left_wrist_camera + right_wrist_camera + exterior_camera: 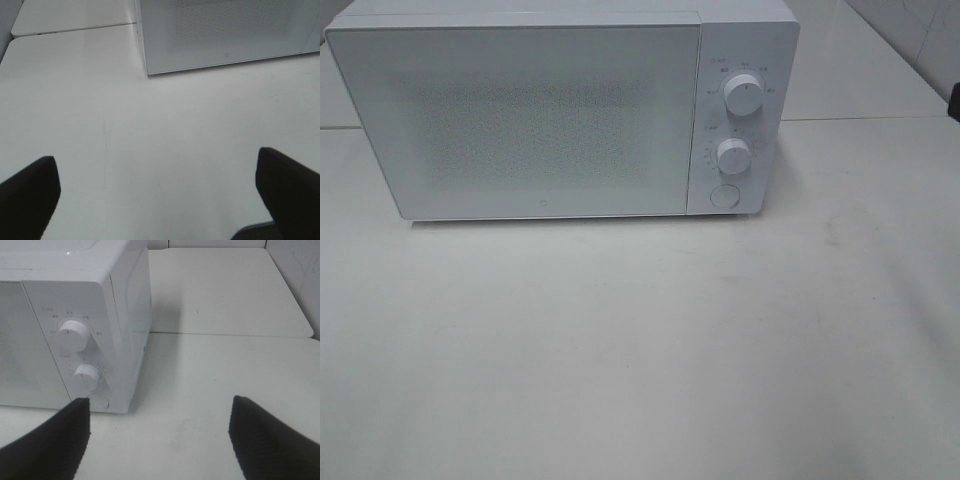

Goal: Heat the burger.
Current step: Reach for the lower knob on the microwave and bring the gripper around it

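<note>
No burger shows in any view; it is hidden or out of view. A white microwave [560,110] stands at the back of the white table [640,350] with its door [530,120] shut. It also shows in the left wrist view [225,35] and the right wrist view [75,325]. It has two knobs [744,95] [732,156] and a round button [724,195] on its right panel. My left gripper [157,192] is open and empty over bare table in front of the microwave's left corner. My right gripper [160,437] is open and empty near the microwave's right front corner.
A seam between table tops [870,118] runs behind the microwave on the right. A dark object [954,100] sits at the far right edge of the exterior high view.
</note>
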